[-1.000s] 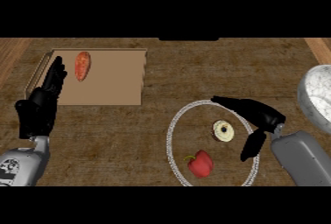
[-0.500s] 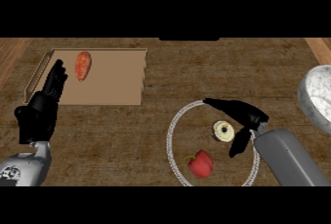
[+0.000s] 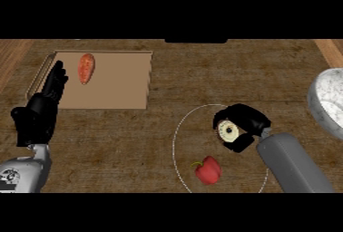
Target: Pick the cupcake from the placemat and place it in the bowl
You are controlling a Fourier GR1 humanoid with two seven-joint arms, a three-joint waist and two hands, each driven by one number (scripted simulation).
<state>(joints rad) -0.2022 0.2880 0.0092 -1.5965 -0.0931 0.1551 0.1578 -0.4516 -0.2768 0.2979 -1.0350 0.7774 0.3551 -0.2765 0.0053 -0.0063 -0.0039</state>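
Your right hand (image 3: 242, 123) has its fingers curled round the cupcake (image 3: 229, 132) on the placemat (image 3: 177, 136), ready for lifting; the bowl (image 3: 326, 104) waits at the counter's right edge; your left hand (image 3: 39, 115) rests open, fingers straight.

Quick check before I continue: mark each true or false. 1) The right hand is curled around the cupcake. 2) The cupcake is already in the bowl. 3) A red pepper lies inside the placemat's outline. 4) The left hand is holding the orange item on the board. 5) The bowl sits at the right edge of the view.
1) True: the right hand curls round the cupcake.
2) False: the cupcake is over the placemat, apart from the bowl.
3) True: the red pepper lies within it.
4) False: the left hand is open beside the board; the orange item lies untouched.
5) True.
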